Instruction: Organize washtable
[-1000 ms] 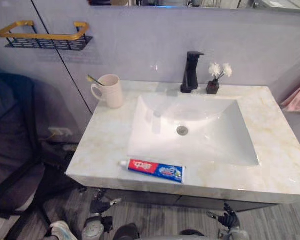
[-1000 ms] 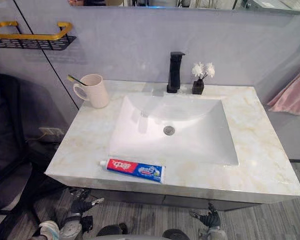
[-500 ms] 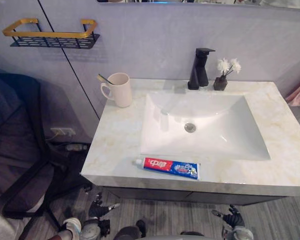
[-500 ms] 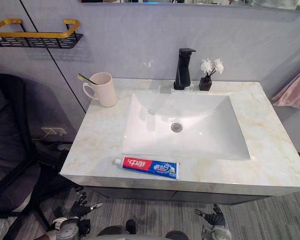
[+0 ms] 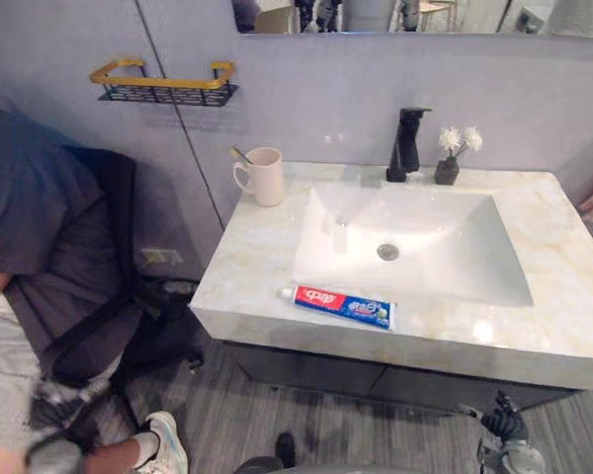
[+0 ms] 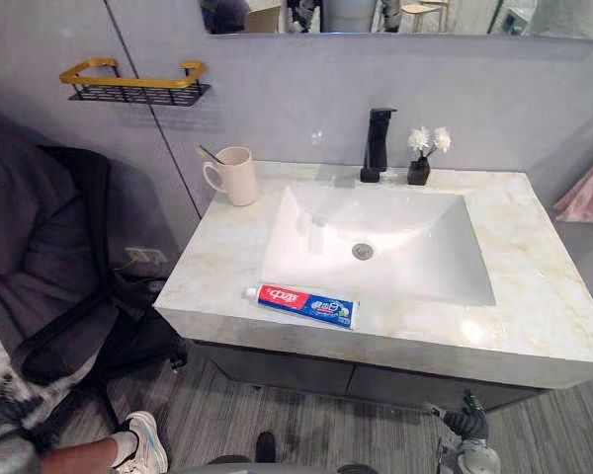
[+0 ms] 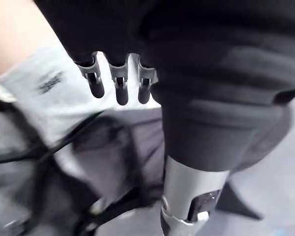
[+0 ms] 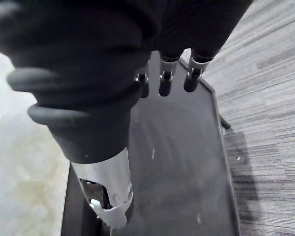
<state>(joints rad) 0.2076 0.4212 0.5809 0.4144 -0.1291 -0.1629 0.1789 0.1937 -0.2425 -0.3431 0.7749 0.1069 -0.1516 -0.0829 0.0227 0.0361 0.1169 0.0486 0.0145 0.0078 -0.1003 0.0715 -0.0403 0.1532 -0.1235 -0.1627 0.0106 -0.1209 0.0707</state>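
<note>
The marble worktop (image 6: 534, 296) runs along the grey wall, with a white sink (image 6: 425, 267) sunk in its middle. A mirror (image 6: 376, 15) hangs on the wall above it. To the left of the worktop stands a black chair (image 6: 79, 197), close beside it. A person's shoe (image 6: 143, 444) is on the floor in front of the chair. On the wall above the chair is a black wire rack (image 6: 133, 84) with a gold rail. A pink towel (image 6: 588, 193) hangs at the far right.

The toothpaste (image 6: 301, 304) lies flat on the front strip of the worktop, just before the sink's left front corner. It lies roughly along the edge, cap end to the left. The cream mug (image 6: 239, 176) stands upright at the back left corner, handle to the left. A toothbrush (image 6: 210, 154) leans out of it. The black tap (image 6: 378, 143) stands behind the sink at its middle. Just to its right is a small dark vase (image 6: 418, 170) with white flowers.

The right hand (image 6: 465, 425) hangs low below the worktop's front edge, near its right end. In its wrist view its fingers (image 8: 164, 83) point out nearly straight over a dark panel and have hold of nothing. The left hand (image 7: 120, 91) has its fingers loose and straight too, with nothing in them. What lies beyond them is too blurred to name.
</note>
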